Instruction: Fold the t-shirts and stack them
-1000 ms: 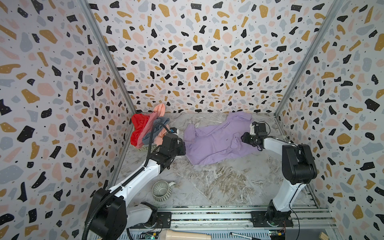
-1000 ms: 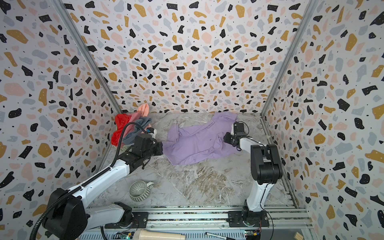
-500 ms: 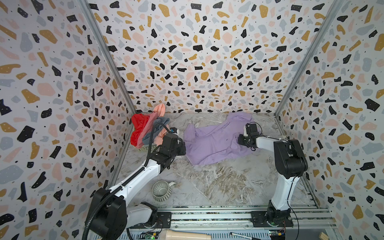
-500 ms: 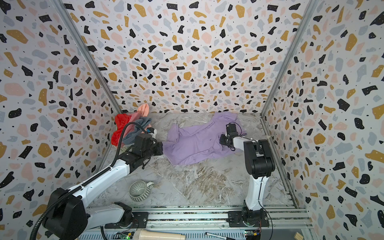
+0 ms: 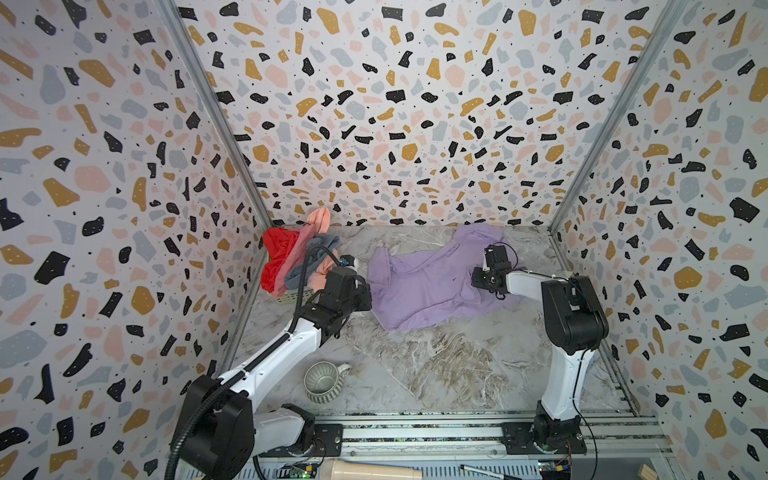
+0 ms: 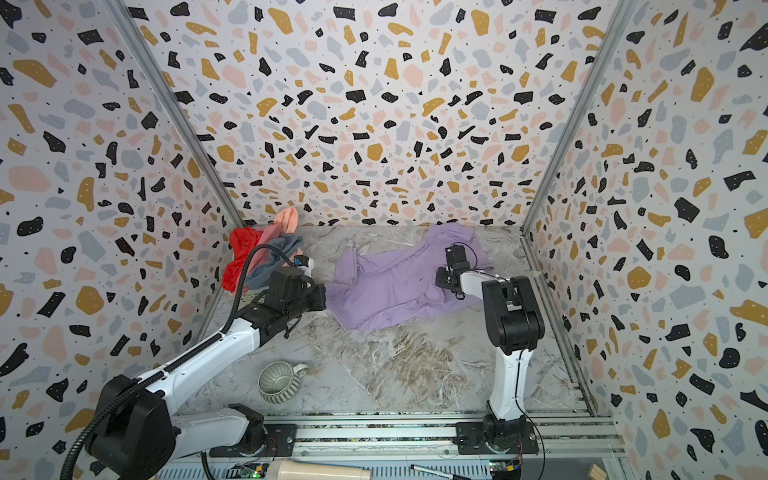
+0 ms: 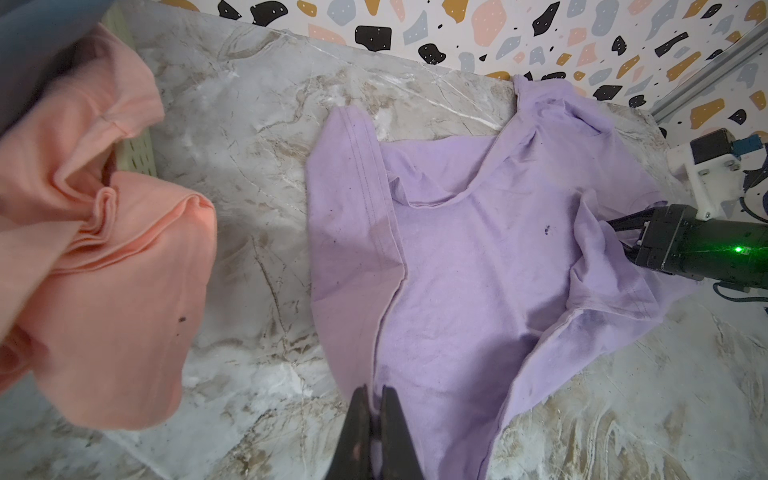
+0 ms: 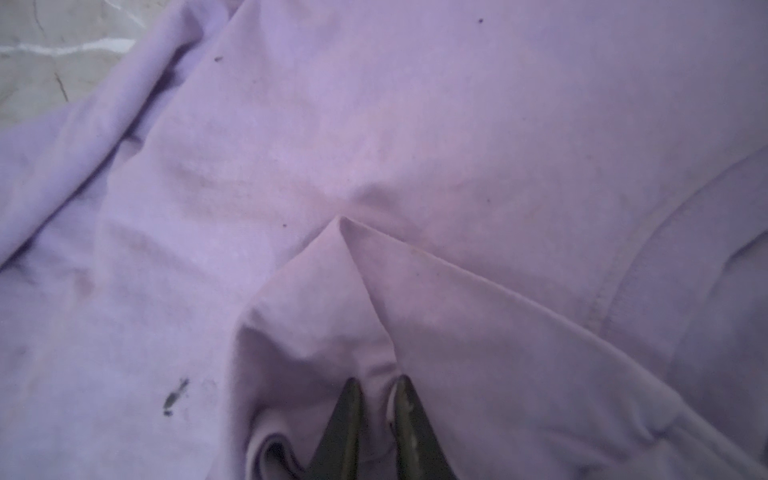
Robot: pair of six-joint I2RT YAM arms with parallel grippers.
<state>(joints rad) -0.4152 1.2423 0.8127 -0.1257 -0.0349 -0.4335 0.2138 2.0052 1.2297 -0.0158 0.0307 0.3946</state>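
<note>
left end effector (image 7: 375, 392) clamps lilac t-shirt (image 7: 478, 257) edge; right end effector (image 8: 376, 384) pinches fold.

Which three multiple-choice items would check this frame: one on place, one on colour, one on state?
1. Where is the mug?
A) back right corner
B) front left of the table
C) against the back wall, in the middle

2. What colour is the t-shirt spread out mid-table?
A) red
B) peach
C) lilac

3. What is the state of the left gripper?
A) shut on the lilac t-shirt's edge
B) open above bare table
C) shut on the mug

Key:
1 B: both top views show it at the front left.
2 C: the spread cloth is plainly lilac.
3 A: the left wrist view shows closed jaws with lilac cloth pinched between them.
</note>
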